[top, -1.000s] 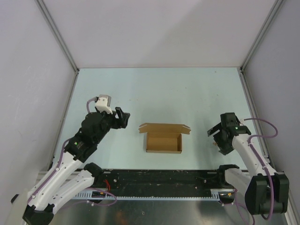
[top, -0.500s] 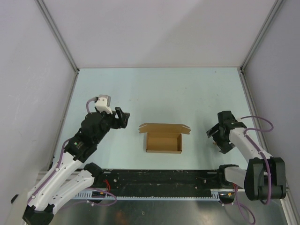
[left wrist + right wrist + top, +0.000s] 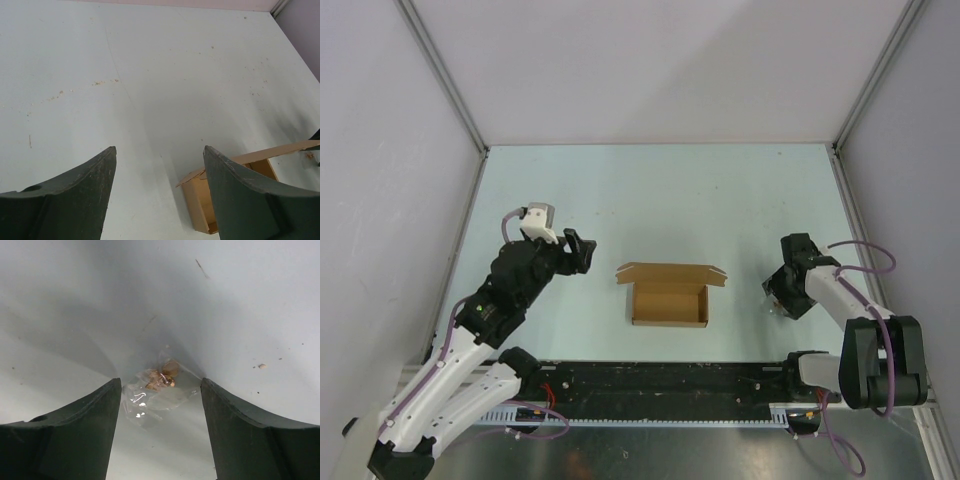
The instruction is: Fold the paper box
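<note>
We see the paper box [image 3: 669, 297] lying on the pale surface [image 3: 660, 195], toward 6 o'clock from its middle, between the two arms and touched by neither. It is plain brown cardboard, shaped as a shallow rectangular tray with its walls standing and its top open. The lid flap reaches out from the 12 o'clock wall, with a small tab at each end. The left fingers [image 3: 582, 252] are spread wide with nothing in them, the box at their 3 o'clock. The right fingers [image 3: 780, 290] are also spread, above a small clear wrapper [image 3: 157, 387] holding brownish bits.
</note>
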You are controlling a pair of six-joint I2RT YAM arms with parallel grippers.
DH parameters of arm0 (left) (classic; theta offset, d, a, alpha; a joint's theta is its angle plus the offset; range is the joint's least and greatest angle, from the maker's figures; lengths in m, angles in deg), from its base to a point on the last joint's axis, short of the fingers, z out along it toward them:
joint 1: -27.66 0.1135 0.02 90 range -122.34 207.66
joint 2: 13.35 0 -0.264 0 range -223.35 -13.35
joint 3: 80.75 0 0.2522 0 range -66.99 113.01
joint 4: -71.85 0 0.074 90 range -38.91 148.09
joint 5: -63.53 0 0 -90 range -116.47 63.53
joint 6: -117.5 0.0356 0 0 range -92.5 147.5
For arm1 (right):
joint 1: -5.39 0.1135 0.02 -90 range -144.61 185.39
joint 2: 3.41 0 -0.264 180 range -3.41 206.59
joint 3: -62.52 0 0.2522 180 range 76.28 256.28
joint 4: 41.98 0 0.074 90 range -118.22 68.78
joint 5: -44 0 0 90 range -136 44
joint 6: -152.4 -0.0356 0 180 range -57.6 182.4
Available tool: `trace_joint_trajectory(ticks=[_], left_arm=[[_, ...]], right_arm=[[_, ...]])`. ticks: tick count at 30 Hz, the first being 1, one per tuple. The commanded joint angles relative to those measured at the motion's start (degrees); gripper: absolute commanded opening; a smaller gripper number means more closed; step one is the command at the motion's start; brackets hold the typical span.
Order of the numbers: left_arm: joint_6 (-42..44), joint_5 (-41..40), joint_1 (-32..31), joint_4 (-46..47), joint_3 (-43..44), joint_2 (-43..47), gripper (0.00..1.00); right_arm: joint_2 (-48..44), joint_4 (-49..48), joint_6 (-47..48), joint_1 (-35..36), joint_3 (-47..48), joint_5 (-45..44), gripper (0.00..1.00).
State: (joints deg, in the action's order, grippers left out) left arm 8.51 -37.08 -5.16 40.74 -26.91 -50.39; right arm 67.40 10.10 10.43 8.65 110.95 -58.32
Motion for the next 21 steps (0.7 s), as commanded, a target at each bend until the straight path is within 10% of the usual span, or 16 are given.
trace_joint_trajectory(ticks=[1,21], left_arm=[[0.97,-0.64,0.56,0.73,-0.17,0.82,0.75],[0.97,-0.55,0.65,0.65,-0.26,0.91,0.75]], right_arm=[[1.97,-2.55,1.51,0.25,0.22,-1.04,0.70],[-4.97,-2.64,6.26,0.43,0.13,2.73,0.29]])
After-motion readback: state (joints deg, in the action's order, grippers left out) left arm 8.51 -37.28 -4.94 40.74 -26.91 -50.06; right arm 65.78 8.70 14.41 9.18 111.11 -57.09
